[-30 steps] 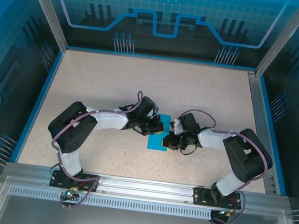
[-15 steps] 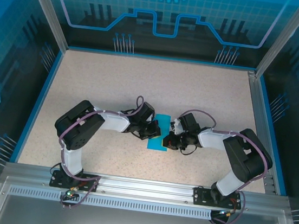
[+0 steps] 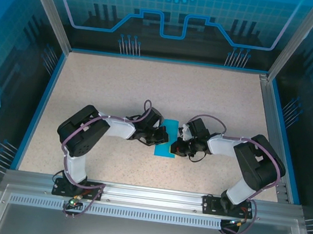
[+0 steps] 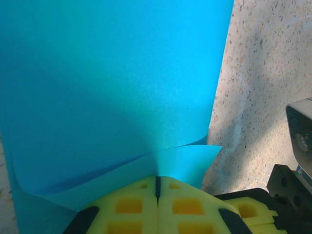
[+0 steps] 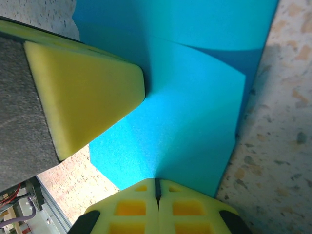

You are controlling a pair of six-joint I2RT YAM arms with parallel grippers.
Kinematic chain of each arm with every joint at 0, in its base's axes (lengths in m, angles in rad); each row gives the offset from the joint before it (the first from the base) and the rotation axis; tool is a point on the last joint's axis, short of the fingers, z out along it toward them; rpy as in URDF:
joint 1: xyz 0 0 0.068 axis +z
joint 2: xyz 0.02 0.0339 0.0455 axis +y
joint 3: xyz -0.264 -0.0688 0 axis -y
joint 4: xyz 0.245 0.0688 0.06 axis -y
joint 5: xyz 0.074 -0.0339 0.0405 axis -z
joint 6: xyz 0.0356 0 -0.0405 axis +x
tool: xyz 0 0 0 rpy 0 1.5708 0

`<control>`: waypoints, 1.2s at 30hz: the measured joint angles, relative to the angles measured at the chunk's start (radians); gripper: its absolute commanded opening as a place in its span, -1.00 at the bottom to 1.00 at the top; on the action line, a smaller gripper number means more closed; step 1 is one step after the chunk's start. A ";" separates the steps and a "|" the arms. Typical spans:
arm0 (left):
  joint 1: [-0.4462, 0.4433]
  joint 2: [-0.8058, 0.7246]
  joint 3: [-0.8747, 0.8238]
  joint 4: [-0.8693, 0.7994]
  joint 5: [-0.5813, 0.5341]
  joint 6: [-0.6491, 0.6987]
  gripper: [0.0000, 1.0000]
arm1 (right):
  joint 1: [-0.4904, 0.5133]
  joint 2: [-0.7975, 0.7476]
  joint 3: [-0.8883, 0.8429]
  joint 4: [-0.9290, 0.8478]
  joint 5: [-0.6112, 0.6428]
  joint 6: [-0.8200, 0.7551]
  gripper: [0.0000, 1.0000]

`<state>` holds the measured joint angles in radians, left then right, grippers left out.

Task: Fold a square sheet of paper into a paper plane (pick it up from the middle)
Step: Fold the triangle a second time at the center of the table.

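The square sheet of paper [image 3: 164,150] is cyan-blue and lies mid-table as a narrow, folded-over strip between the two arms. In the left wrist view the paper [image 4: 112,87] rises in curved layers that meet at the seam of my left gripper [image 4: 157,181], which is shut on it. In the right wrist view the paper [image 5: 195,122] also runs into the seam of my right gripper [image 5: 157,184], shut on it. A yellow left fingertip [image 5: 83,92] presses on the paper from the other side. From above, the left gripper [image 3: 162,136] and right gripper [image 3: 177,146] face each other across the strip.
The speckled beige table [image 3: 103,82] is bordered by blue rails and transparent walls. The metal frame [image 3: 147,193] with both arm bases runs along the near edge. The right arm's black body [image 4: 292,180] sits close on the left gripper's right.
The left arm has lowered its gripper a little. The paper looks as wide as before. The right arm has barely moved.
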<state>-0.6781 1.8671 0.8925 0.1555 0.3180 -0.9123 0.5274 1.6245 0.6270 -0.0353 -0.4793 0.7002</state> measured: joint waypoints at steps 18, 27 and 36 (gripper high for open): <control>0.049 -0.005 -0.057 0.105 0.023 0.033 -1.00 | 0.000 -0.007 -0.019 0.027 0.001 0.007 -1.00; 0.071 -0.006 -0.064 0.116 0.029 0.052 -1.00 | 0.000 -0.008 -0.019 0.027 0.002 0.007 -1.00; 0.117 -0.010 -0.067 0.112 0.031 0.077 -1.00 | 0.000 -0.008 -0.019 0.028 0.002 0.008 -1.00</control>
<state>-0.5606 1.8568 0.8253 0.2676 0.3485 -0.8349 0.5270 1.6165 0.6083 -0.0074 -0.4774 0.7078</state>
